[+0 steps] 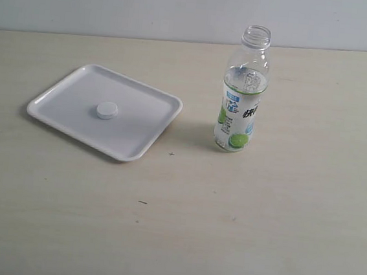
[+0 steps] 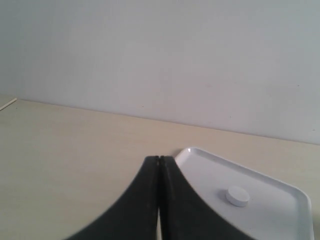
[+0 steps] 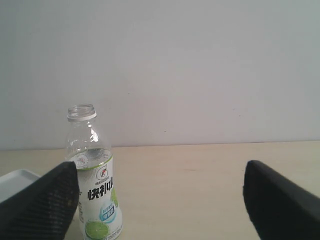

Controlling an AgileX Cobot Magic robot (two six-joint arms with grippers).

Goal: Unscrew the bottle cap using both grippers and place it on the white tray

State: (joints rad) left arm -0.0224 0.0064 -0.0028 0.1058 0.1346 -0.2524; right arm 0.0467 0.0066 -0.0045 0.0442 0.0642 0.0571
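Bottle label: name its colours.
The bottle label is white, blue and green with lime pictures; best in the right wrist view.

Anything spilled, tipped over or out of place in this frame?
Nothing stands out. The clear plastic bottle with the lime label stands upright and uncapped beside the flat white tray, and the small round white cap lies flat on it. No liquid shows on the pale table.

- desk [image 1: 278, 237]: pale, light wood-grain top.
- white tray [image 1: 140, 117]: lies flat on desk, left of centre.
- bottle [image 1: 240, 110]: stands upright on desk, uncapped, right of tray, apart from it.
- two small dark specks [image 1: 142, 202]: on bare desk in front of tray.
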